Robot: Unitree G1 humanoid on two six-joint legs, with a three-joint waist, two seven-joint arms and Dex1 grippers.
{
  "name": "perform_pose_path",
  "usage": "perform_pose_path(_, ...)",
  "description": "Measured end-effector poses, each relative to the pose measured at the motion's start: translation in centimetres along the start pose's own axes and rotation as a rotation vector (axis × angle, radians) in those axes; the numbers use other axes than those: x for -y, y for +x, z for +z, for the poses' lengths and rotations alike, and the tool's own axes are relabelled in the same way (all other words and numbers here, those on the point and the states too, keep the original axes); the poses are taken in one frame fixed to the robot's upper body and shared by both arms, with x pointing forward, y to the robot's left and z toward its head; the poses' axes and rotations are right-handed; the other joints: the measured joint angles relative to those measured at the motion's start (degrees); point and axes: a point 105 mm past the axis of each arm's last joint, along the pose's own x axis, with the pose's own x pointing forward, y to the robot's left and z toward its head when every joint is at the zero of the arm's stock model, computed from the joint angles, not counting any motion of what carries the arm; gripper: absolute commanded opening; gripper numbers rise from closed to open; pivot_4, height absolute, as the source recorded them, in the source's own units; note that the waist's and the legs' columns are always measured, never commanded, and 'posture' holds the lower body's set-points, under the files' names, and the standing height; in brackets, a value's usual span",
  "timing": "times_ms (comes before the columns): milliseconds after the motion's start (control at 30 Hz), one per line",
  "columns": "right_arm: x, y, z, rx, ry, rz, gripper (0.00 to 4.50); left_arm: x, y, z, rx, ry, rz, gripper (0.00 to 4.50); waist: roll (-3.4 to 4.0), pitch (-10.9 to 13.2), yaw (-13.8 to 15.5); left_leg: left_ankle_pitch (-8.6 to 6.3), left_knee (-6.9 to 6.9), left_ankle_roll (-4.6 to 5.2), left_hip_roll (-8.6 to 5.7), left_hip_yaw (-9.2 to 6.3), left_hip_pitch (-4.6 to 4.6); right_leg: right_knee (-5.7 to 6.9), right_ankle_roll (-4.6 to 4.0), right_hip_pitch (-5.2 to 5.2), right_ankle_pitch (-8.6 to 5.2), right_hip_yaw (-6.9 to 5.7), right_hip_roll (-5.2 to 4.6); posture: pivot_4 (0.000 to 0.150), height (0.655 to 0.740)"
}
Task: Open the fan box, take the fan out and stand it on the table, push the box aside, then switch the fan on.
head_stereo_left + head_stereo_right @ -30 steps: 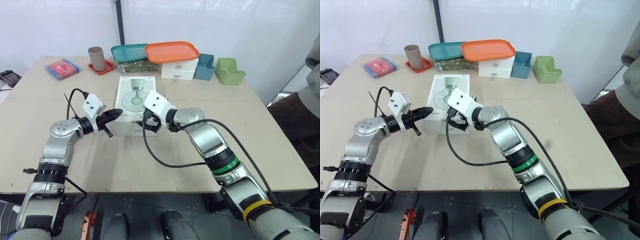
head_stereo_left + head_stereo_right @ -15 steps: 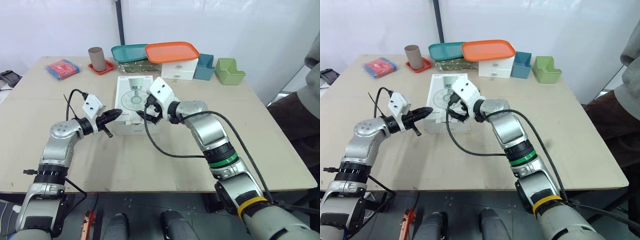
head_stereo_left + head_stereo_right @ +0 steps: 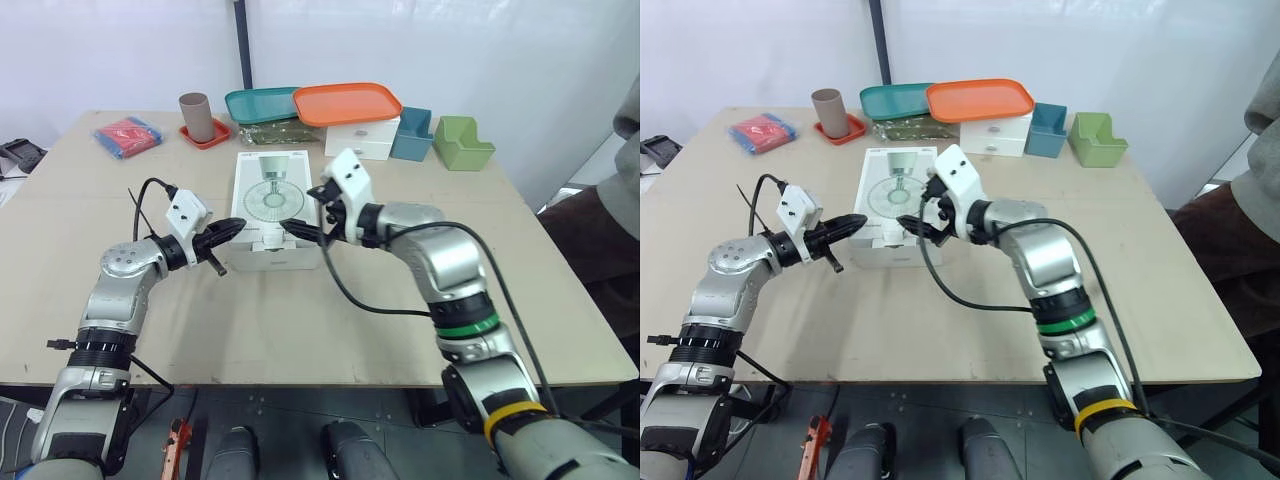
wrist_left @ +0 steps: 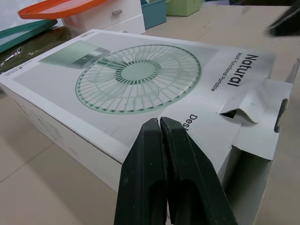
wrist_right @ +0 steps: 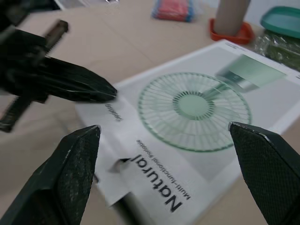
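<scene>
The white fan box (image 3: 268, 205), printed with a green fan, lies flat at the table's middle. Its near end flap (image 4: 253, 117) stands partly lifted and creased. My left gripper (image 3: 238, 225) is shut, its tips (image 4: 157, 123) resting at the box's near left top edge. My right gripper (image 3: 306, 214) hovers just above the near right part of the box top, open, with nothing between its fingers (image 5: 75, 164). From the right wrist the left gripper's black fingers (image 5: 70, 82) show lying across the box's corner.
Along the far edge stand a brown cup on a red coaster (image 3: 196, 118), a teal tray (image 3: 258, 103), an orange tray (image 3: 346, 103) on white drawers (image 3: 362, 140), a blue bin (image 3: 411, 134) and a green bin (image 3: 463, 143). A red packet (image 3: 125, 136) lies far left. A person (image 3: 628, 105) stands at the right.
My right gripper has risen from the box's near end flap and swung right and back, now above the box top. The left gripper has stayed put.
</scene>
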Motion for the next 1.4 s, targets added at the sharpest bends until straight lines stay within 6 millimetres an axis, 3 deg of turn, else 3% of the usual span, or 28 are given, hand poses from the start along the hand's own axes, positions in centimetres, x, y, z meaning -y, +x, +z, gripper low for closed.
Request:
perform_pose_path(67,-1.0,-1.7,-0.2,0.013,0.004,0.079,4.5,0.0,-0.1,0.0,-0.001,0.0,0.001,0.13,0.0,0.0,0.01,0.0,-0.04,0.0,0.0,0.0,0.02,-0.01,-0.02,0.0,-0.02,0.0,0.0,0.15,0.74)
perform_pose_path(167,-3.4,-3.7,-2.8,-0.028,0.01,0.197,4.5,-0.1,-0.2,-0.1,-0.004,0.001,0.002,0.13,0.01,-0.01,-0.03,0.0,-0.06,0.0,0.0,-0.03,0.05,-0.01,-0.07,0.01,-0.04,-0.03,0.01,0.15,0.74)
perform_pose_path(267,-4.2,-3.4,-4.8,-0.085,0.038,0.213,4.5,-0.1,-0.2,-0.1,-0.007,-0.001,0.005,0.13,0.02,0.0,-0.34,0.01,-0.04,0.0,0.0,-0.02,0.06,-0.01,-0.32,-0.05,-0.02,-0.02,0.01,0.15,0.74)
perform_pose_path(433,-4.0,-2.5,-6.5,-0.129,0.009,0.182,4.5,-0.1,-0.2,-0.2,-0.009,-0.004,0.005,0.13,0.02,0.0,-0.31,0.06,-0.02,-0.02,0.0,-0.01,0.06,-0.03,-0.32,-0.02,0.0,-0.02,0.0,0.15,0.74)
perform_pose_path(767,-3.5,-2.1,-6.4,-0.105,0.005,0.144,4.5,-0.1,-0.2,-0.1,-0.008,-0.003,0.004,0.13,0.02,0.0,-0.2,0.06,-0.04,-0.02,0.0,-0.01,0.05,-0.03,-0.2,-0.02,0.03,-0.03,0.0,0.15,0.74)
perform_pose_path(833,-3.6,-2.6,-5.5,-0.068,0.022,0.164,4.5,-0.1,-0.2,-0.1,-0.008,-0.003,0.003,0.13,0.02,0.0,-0.2,0.06,-0.04,-0.02,0.0,-0.01,0.04,-0.03,-0.21,-0.02,0.02,-0.02,0.0,0.15,0.74)
perform_pose_path(867,-3.7,-3.1,-4.1,-0.012,0.027,0.18,4.5,-0.1,-0.2,-0.1,-0.008,-0.003,0.002,0.13,0.02,0.0,-0.2,0.06,-0.04,-0.02,0.0,-0.01,0.05,-0.03,-0.2,-0.02,0.03,-0.03,0.0,0.15,0.74)
perform_pose_path(967,-3.7,-3.1,-3.5,0.005,0.029,0.183,4.5,-0.1,-0.2,-0.1,-0.009,-0.004,-0.001,0.13,0.02,0.0,-0.2,0.06,-0.04,-0.02,0.0,-0.01,0.06,-0.03,-0.26,-0.01,-0.01,-0.03,0.0,0.15,0.74)
perform_pose_path(1400,-4.0,-1.9,-7.5,-0.159,-0.054,0.165,4.5,0.0,-0.1,-0.1,-0.008,-0.003,-0.003,0.13,0.02,0.0,-0.18,0.06,-0.04,-0.02,0.0,-0.01,0.05,-0.05,-0.3,-0.01,-0.03,-0.02,0.0,0.15,0.74)
